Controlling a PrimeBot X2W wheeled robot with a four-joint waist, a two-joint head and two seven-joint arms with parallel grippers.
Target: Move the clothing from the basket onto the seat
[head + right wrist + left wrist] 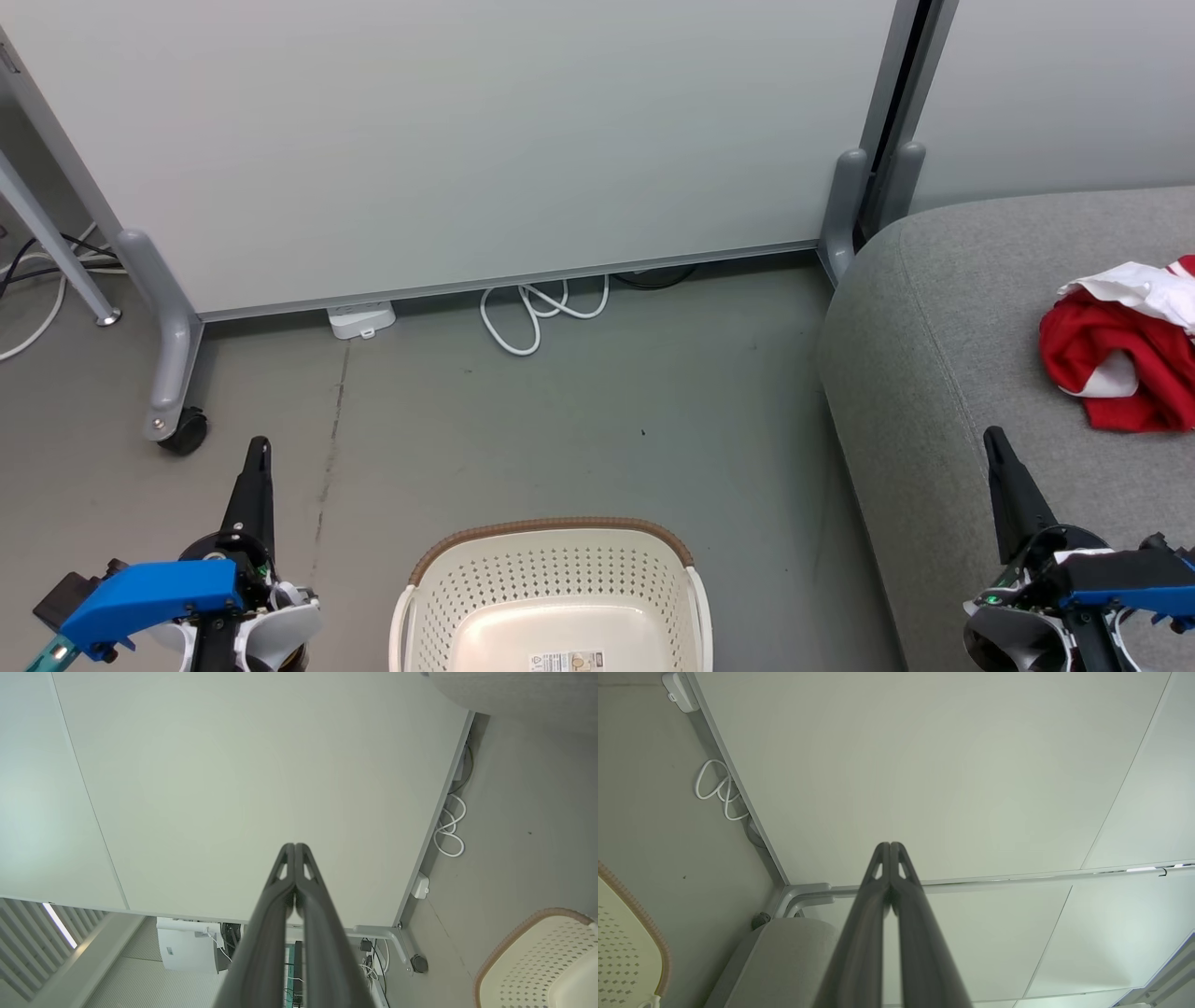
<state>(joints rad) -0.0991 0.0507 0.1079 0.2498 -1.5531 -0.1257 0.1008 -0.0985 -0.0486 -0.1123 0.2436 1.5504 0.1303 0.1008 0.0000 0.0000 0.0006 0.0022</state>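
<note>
The cream-white perforated basket (555, 597) stands on the floor at the bottom centre, with nothing in the part I can see but a label sticker on its bottom; its rim also shows as the basket (626, 938) and the basket (537, 961). Red and white clothing (1125, 350) lies bunched on the grey seat (943, 317) at the right. My left gripper (259, 448) is shut and holds nothing, low at the left of the basket. My right gripper (994, 439) is shut and holds nothing, over the seat's front part. In the wrist views both pairs of fingertips touch: left gripper (890, 845), right gripper (295, 846).
A pale partition panel (448, 140) on grey feet with a castor (182, 434) stands behind the basket. White cable loops (537, 313) and a small white box (361, 320) lie at its base. Grey floor (579, 420) lies between basket and panel.
</note>
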